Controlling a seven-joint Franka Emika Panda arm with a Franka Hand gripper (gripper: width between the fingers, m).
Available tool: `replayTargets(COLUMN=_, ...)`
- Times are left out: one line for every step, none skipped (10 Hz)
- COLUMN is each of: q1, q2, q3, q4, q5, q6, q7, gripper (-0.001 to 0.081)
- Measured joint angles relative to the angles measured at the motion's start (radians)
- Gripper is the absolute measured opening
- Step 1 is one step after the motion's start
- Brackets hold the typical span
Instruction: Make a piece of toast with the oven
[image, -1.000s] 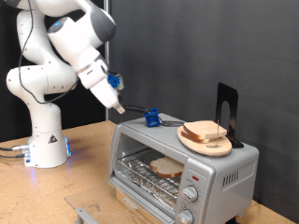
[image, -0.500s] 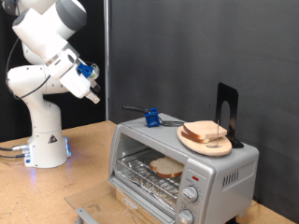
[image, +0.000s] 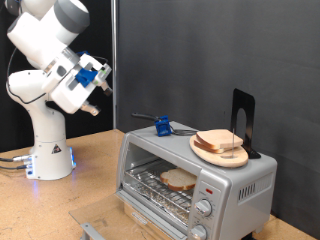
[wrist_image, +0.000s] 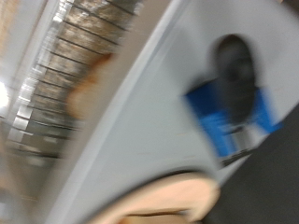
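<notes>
One slice, the piece of toast (image: 179, 180), lies flat on the wire rack (image: 160, 185) inside the oven (image: 195, 180), nearest me at the front of the bench (image: 90, 170); it sits on the rack, I'd judge, so heat can reach both faces. Its door looks dropped open, though the lower edge of the exterior view cuts it off. On the oven's roof rests a round wooden plate (image: 205, 153) with more bread slices (image: 220, 143) stacked on it, handy as spare stock, with a blue object (image: 161, 126) and a black stand (image: 242, 122) beside it. Farther back and high toward the exterior view's left, the end effector (image: 97, 82) hangs well apart from the toast, up and away from the oven mouth; its fingers are set wide open, though the wrist view is too blurred to help
</notes>
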Motion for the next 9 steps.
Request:
replayTargets(q1=-0.036, q2=0.029, q3=0.005, q4=-0.002, q5=0.002, q6=0.068, q7=0.064, gripper=0.0808)
replayTargets(q1=-0.061, q2=0.063, q3=0.033, q4=0.001, q5=0.007, q6=0.115, q7=0.124, gripper=0.0808)
replayTargets(q1=-0.058, q2=0.062, q3=0.028, q4=0.008, q5=0.007, q6=0.093, q7=0.092, gripper=0.0808)
replayTargets(q1=-0.062, q2=0.066, q3=0.015, q4=0.026, q5=-0.011, q6=-0.003, q7=0.152, gripper=0.0808)
replayTargets(q1=-0.073, q2=0.074, q3=0.004, q4=0.045, q5=-0.02, q6=-0.082, q7=0.262, gripper=0.0808)
replayTargets(q1=-0.085, q2=0.091, q3=0.002, q4=0.054, q5=-0.016, q6=-0.111, q7=0.367, gripper=0.0808)
replayTargets(q1=-0.098, q2=0.12, q3=-0.003, q4=0.06, q5=-0.019, q6=-0.13, q7=0.443, gripper=0.0808)
replayTargets(q1=-0.114, q2=0.161, q3=-0.014, q4=0.069, q5=-0.038, q6=-0.144, q7=0.478, gripper=0.0808)
replayTargets(q1=-0.129, q2=0.206, q3=-0.033, q4=0.082, q5=-0.064, q6=-0.152, q7=0.473, gripper=0.0808)
